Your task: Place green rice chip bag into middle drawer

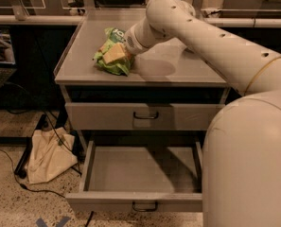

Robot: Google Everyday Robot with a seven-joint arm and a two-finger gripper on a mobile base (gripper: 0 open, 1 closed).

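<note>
Claw [122,52] at one green bag [109,66].

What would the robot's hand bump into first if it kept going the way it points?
The green rice chip bag. The hand, low over the cabinet top, points left straight at the bag and looks right up against it, though depth is hard to judge.

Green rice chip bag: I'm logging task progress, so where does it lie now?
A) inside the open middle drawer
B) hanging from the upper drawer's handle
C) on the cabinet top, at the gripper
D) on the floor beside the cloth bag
C: the green rice chip bag lies on the cabinet top with the gripper right against it, while the middle drawer stands pulled out below.
</note>
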